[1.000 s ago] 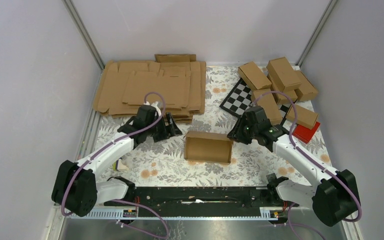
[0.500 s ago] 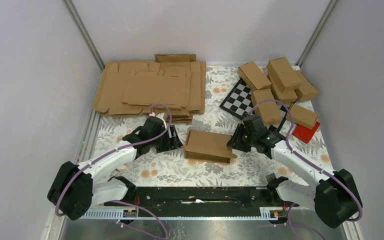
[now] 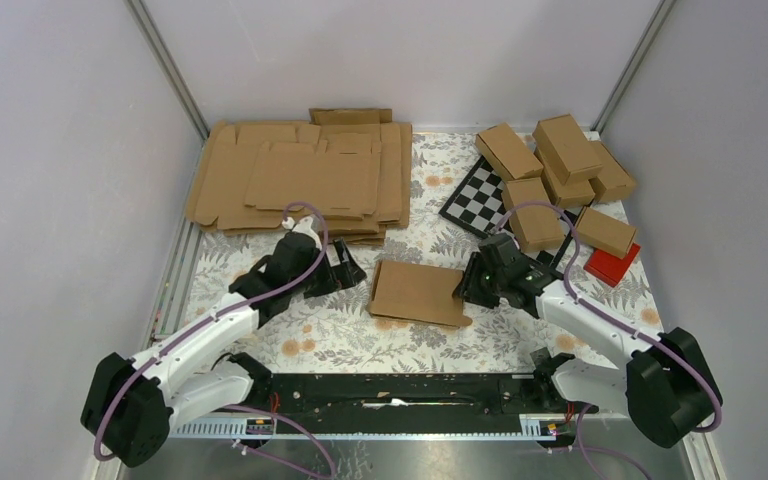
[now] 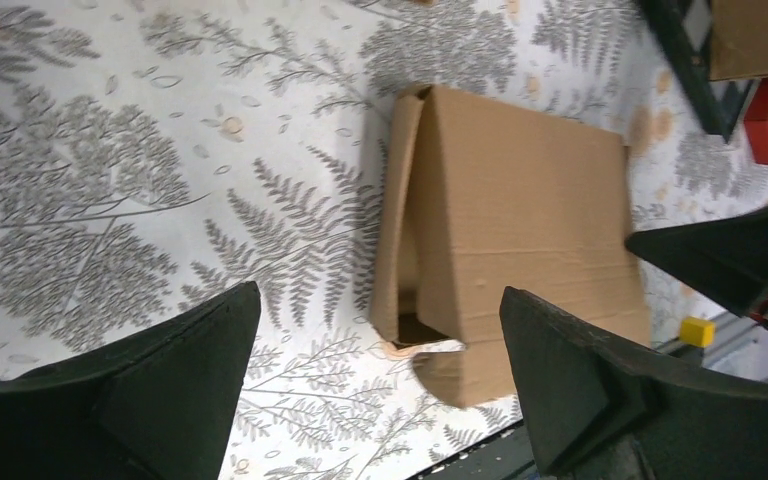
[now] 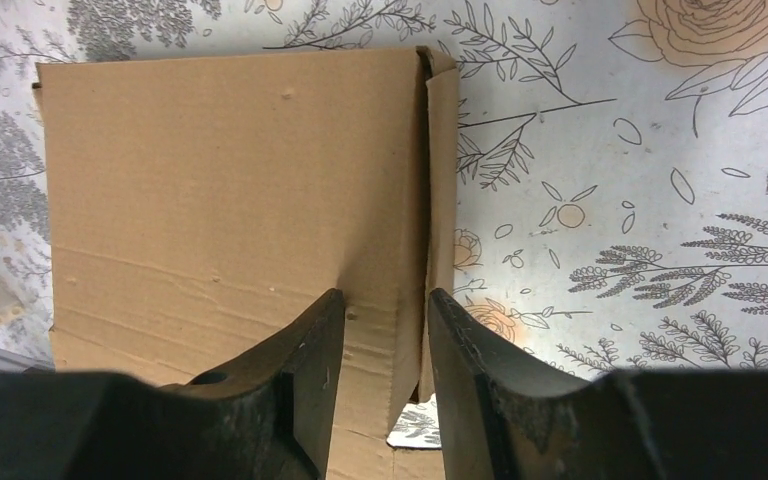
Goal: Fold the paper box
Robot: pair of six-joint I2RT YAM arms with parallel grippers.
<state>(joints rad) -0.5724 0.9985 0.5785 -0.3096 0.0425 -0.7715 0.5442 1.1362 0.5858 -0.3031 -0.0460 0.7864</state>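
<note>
Operator: Grippers first. How do they stand?

Observer: The left gripper point(image 4: 378, 300) is spread wide and hovers just off the left end of the paper box point(image 3: 418, 292), touching nothing. The right gripper point(image 5: 385, 300) has its jaws about half apart, set over the crease at the box's right end. Cardboard shows in the gap, but I cannot tell whether they actually pinch it.

Operator: And the box itself?

Observer: It is mid-table on the floral cloth point(image 3: 310, 335), between the two arms, standing on its base with its lid folded down on top. Its long axis runs left to right across the table, the right end a touch nearer the arm bases. At the left end a narrow side panel slants and a dark gap opens between the layers. That end faces the left gripper.

Operator: So how far along?

Observer: Late, I'd judge. The walls are up, but the lid is not quite shut. I see no end flap tucked in, and one flap juts loose from an edge in the left wrist view. Going by the finished cartons point(image 3: 560, 160) at the far right, tucking in the lid's front flap and pressing it shut is left. The stack of flat blanks point(image 3: 300, 180) lies at the back left, close behind the box.
</note>
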